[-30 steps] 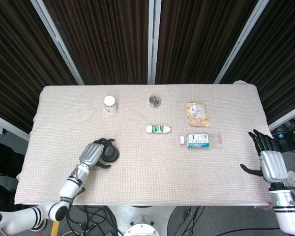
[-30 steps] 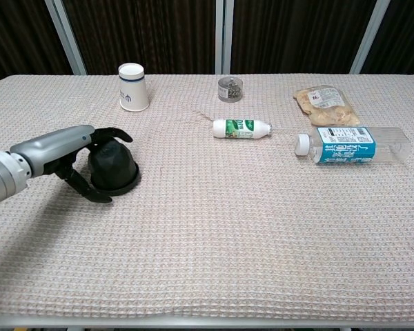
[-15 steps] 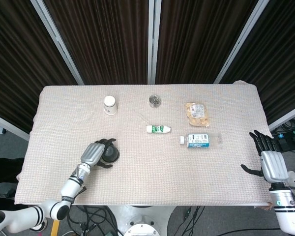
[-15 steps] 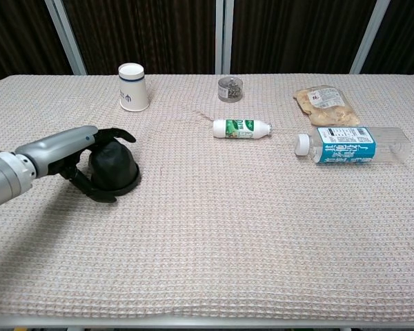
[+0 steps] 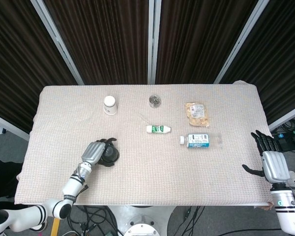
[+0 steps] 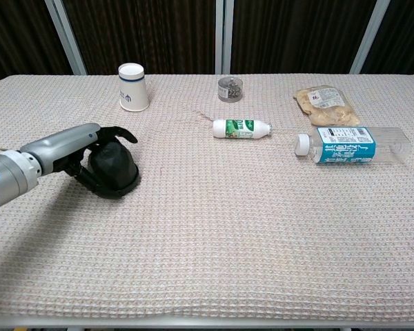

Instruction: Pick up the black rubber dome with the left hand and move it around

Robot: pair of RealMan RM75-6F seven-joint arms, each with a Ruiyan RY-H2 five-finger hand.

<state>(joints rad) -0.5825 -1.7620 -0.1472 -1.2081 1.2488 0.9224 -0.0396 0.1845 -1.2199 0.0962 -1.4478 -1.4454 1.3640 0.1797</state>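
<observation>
The black rubber dome (image 5: 110,155) (image 6: 115,169) sits on the woven cloth at the table's front left. My left hand (image 5: 93,153) (image 6: 82,147) reaches it from the left and grips it: fingers curl over its top and far side, the thumb tucks against its near side. In the chest view the dome looks slightly tipped; whether it is off the cloth is unclear. My right hand (image 5: 272,165) hangs beyond the table's right front edge, fingers spread, holding nothing; the chest view does not show it.
A white paper cup (image 5: 109,104) (image 6: 133,87) stands behind the dome. A small clear jar (image 5: 155,101) stands at the back centre. A small white bottle (image 5: 159,129), a lying water bottle (image 5: 200,140) and a snack bag (image 5: 197,112) occupy the centre and right.
My left hand's fingers have closed in around the dome and the thumb has drawn in from the cloth to its near side. The right hand has barely shifted.
</observation>
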